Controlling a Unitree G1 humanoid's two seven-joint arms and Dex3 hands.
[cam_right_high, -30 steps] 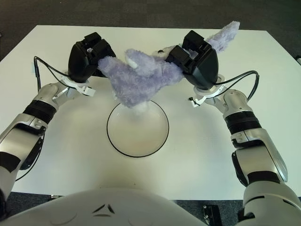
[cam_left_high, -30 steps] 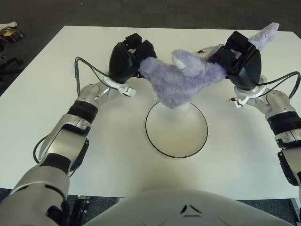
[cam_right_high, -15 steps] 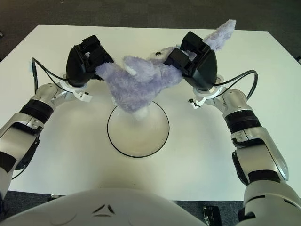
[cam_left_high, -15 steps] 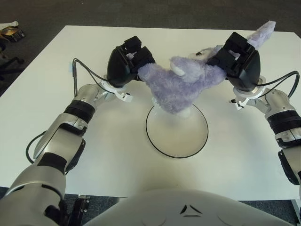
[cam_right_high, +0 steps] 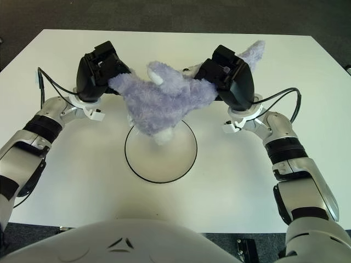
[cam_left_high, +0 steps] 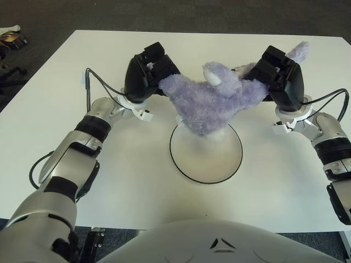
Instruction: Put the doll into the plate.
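Left hand [cam_left_high: 147, 74] beyond plate's [cam_left_high: 205, 167] far-left rim, fingers [cam_left_high: 162, 67] curled around doll's left limb. Purple plush doll [cam_left_high: 211, 98] stretched between both hands, body sagging over plate's far rim; white foot shows at far rim, contact with plate unclear. Plate white, dark rim, on white table [cam_left_high: 126, 164], otherwise bare inside. Right hand [cam_left_high: 282, 79] beyond plate's far-right rim, fingers [cam_left_high: 262, 71] clamped on doll's right limb, purple tip poking out behind hand. Black cables loop from each wrist down toward table.
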